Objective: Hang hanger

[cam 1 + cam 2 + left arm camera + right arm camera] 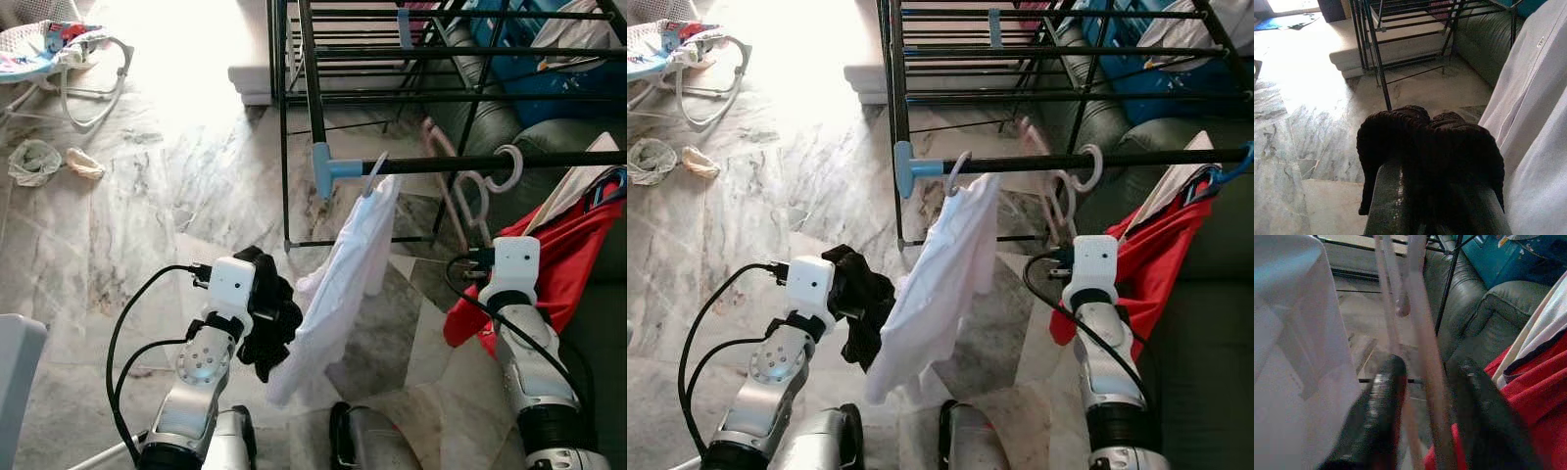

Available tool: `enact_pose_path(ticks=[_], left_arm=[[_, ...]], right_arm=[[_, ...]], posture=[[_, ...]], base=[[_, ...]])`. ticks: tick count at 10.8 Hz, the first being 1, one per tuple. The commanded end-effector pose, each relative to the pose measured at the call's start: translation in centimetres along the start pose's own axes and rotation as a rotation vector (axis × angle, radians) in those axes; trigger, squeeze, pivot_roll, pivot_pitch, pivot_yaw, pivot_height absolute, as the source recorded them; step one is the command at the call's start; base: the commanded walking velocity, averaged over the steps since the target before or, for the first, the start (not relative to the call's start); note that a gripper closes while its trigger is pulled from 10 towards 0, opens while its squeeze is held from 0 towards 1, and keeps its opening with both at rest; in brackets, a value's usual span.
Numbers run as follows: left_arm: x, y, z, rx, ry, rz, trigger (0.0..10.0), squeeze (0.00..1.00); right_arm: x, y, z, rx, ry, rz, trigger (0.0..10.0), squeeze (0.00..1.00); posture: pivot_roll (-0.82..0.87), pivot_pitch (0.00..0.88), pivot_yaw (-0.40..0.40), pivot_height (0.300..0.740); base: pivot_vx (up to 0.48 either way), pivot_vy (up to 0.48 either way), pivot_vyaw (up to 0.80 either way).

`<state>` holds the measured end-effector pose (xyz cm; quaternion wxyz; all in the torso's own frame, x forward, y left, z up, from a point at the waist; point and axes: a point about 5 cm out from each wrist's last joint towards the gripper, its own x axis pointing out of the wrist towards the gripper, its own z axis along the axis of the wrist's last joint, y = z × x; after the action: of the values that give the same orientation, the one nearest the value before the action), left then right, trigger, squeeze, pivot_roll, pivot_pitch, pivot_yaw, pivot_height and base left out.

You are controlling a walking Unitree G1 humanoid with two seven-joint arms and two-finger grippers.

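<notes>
Left gripper [1435, 161]: fingers closed on dark cloth [266, 311], beside white shirt [338, 284]. Right gripper [1425, 406]: fingers parted around pink hanger [468, 191], not clamped. Hanger: thin, pale pink, hook [507, 166] already over rail [470, 162] beyond white shirt from rack's blue end cap [323, 168]; body dangles by red garment [558, 259]. Step, as judged: hanging nearly complete; next move calls for backing right gripper away without snagging.

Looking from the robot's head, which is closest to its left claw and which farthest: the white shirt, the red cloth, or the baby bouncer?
From the left gripper, which clutches a dark cloth:
1. White shirt, hanging right beside it on the rail.
2. Red cloth, across on the robot's right, by the right gripper.
3. Baby bouncer, far off at the upper left on the floor.
</notes>
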<state>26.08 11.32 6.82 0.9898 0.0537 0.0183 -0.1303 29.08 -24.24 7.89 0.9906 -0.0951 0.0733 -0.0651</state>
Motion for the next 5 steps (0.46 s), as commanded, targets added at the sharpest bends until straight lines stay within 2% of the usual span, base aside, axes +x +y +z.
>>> enact_pose_path(ticks=[1,2,3,5], left_arm=[[0.0,-0.2,-0.2,0.009,0.012,-0.008,10.0,0.00],[0.0,-0.2,-0.2,0.009,0.013,-0.008,10.0,0.00],[-0.1,-0.2,-0.3,0.009,0.016,-0.007,10.0,0.00],[-0.2,-0.1,-0.4,0.012,0.022,-0.006,10.0,0.00]], right_arm=[[-0.1,-0.4,-0.1,-0.029,0.013,0.009,10.0,1.00],[0.1,-0.5,0.1,-0.030,0.013,0.009,10.0,0.59],[0.5,-0.6,0.4,-0.023,0.014,0.021,10.0,0.00],[0.9,-0.7,1.3,-0.009,0.003,0.050,10.0,0.00]], posture=[[-0.01,0.181,-0.036,0.740],[-0.01,0.183,-0.037,0.740],[-0.01,0.183,-0.037,0.740],[-0.01,0.184,-0.036,0.740]], base=[[0.000,0.000,0.00],[0.000,0.000,0.00],[0.000,0.000,0.00],[0.000,0.000,0.00]])
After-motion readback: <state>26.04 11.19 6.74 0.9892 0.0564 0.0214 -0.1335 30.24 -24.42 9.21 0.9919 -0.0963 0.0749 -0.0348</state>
